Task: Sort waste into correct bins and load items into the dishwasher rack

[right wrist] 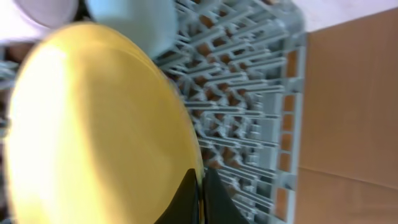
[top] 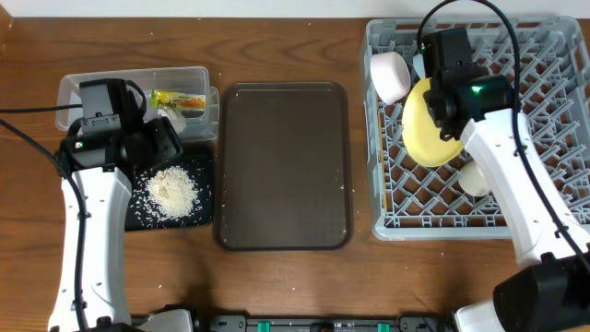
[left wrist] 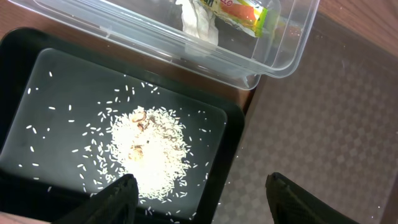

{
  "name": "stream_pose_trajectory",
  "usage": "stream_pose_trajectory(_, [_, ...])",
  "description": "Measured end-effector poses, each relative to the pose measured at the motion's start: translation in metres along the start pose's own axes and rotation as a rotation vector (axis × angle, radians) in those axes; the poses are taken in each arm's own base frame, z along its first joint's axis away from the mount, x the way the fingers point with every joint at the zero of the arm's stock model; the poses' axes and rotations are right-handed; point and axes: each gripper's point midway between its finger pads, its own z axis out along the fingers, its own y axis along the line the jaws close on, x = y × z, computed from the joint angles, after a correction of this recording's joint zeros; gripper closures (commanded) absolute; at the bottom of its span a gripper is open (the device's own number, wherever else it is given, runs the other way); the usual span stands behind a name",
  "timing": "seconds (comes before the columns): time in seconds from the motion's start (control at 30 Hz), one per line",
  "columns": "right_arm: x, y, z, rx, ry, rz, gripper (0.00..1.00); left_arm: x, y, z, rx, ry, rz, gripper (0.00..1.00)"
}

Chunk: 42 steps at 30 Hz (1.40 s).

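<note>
Rice point(left wrist: 152, 155) lies heaped in the black tray point(left wrist: 18, 43); wrapper point(left wrist: 239, 9) and paper scrap point(left wrist: 199, 25) sit in the clear tub point(top: 92, 88). My left tool point(left wrist: 200, 180) hovers wide above the tray, pointing down. My right tool point(right wrist: 201, 180) pinches the rim of the yellow plate point(top: 419, 129), which stands tilted on edge in the rack point(top: 544, 55).

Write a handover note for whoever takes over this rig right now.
Left end effector: open, above the rice in the black tray.
Right end effector: shut on the rim of the yellow plate, at the rack.
Done: wrapper and paper scrap are in the clear tub; white bowl, blue bowl and cup are in the rack.
Left: seat and release the plate. Chopsticks not in view.
</note>
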Motion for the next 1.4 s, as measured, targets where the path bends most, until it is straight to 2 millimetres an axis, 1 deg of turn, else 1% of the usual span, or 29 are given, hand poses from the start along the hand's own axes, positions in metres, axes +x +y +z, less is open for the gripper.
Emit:
stream_pose_trajectory(0.1, [-0.003, 0.012, -0.001, -0.067, -0.012, 0.055, 0.86, 0.0, 0.0, 0.0, 0.0, 0.0, 0.0, 0.31])
stream_pose_trajectory(0.17, [-0.005, 0.021, -0.002, -0.117, -0.021, 0.106, 0.74, 0.0, 0.0, 0.0, 0.0, 0.0, 0.0, 0.31])
stream_pose_trajectory(0.27, [-0.011, 0.031, -0.004, -0.181, -0.038, 0.177, 0.66, 0.0, 0.0, 0.0, 0.0, 0.0, 0.0, 0.31])
stream_pose_trajectory(0.3, [-0.012, 0.035, -0.005, -0.202, -0.04, 0.195, 0.64, 0.0, 0.0, 0.0, 0.0, 0.0, -0.002, 0.26])
stream_pose_trajectory(0.5, [-0.017, 0.047, -0.012, -0.312, -0.048, 0.3, 0.5, 0.0, 0.0, 0.0, 0.0, 0.0, -0.006, 0.21])
stream_pose_trajectory(0.53, [-0.017, 0.046, -0.014, -0.328, -0.052, 0.321, 0.46, 0.0, 0.0, 0.0, 0.0, 0.0, -0.007, 0.21])
stream_pose_trajectory(0.57, [-0.018, 0.043, -0.019, -0.358, -0.061, 0.354, 0.41, 0.0, 0.0, 0.0, 0.001, -0.001, -0.006, 0.21])
stream_pose_trajectory(0.6, [-0.018, 0.039, -0.023, -0.378, -0.07, 0.388, 0.32, -0.001, 0.0, 0.0, 0.001, -0.002, -0.006, 0.21])
stream_pose_trajectory(0.63, [-0.019, 0.034, -0.027, -0.398, -0.08, 0.422, 0.28, -0.001, -0.001, 0.0, 0.002, -0.004, -0.006, 0.21])
stream_pose_trajectory(0.7, [-0.018, 0.016, -0.038, -0.451, -0.111, 0.496, 0.23, -0.002, -0.002, 0.0, 0.007, -0.007, 0.003, 0.2])
stream_pose_trajectory(0.73, [-0.016, 0.006, -0.042, -0.472, -0.122, 0.529, 0.17, -0.002, -0.003, 0.0, 0.011, -0.009, 0.01, 0.2])
stream_pose_trajectory(0.77, [-0.013, 0.0, -0.044, -0.484, -0.122, 0.55, 0.14, -0.002, -0.006, 0.0, 0.017, -0.01, 0.024, 0.19])
stream_pose_trajectory(0.8, [-0.006, -0.007, -0.046, -0.501, -0.113, 0.565, 0.04, -0.002, -0.009, 0.0, 0.026, -0.01, 0.042, 0.16])
stream_pose_trajectory(0.83, [0.001, -0.011, -0.046, -0.513, -0.092, 0.577, 0.01, 0.0, -0.013, 0.0, 0.035, -0.007, 0.059, 0.14])
stream_pose_trajectory(0.93, [0.024, -0.01, -0.042, -0.541, -0.007, 0.574, 0.01, 0.012, -0.024, 0.001, 0.055, 0.032, 0.129, 0.11])
stream_pose_trajectory(0.97, [0.031, -0.009, -0.04, -0.547, 0.024, 0.574, 0.01, 0.02, -0.027, 0.0, 0.056, 0.06, 0.151, 0.11])
stream_pose_trajectory(1.07, [0.037, -0.006, -0.041, -0.555, 0.052, 0.564, 0.01, 0.048, -0.024, -0.002, 0.04, 0.168, 0.186, 0.1])
stream_pose_trajectory(1.17, [0.038, -0.005, -0.042, -0.557, 0.046, 0.563, 0.01, 0.068, -0.017, -0.005, 0.019, 0.251, 0.191, 0.1])
stream_pose_trajectory(1.3, [0.047, -0.002, -0.044, -0.552, 0.004, 0.571, 0.01, 0.076, -0.014, -0.006, 0.019, 0.258, 0.202, 0.1])
stream_pose_trajectory(1.4, [0.056, 0.001, -0.049, -0.542, -0.065, 0.584, 0.01, 0.08, -0.013, -0.011, 0.041, 0.194, 0.212, 0.1])
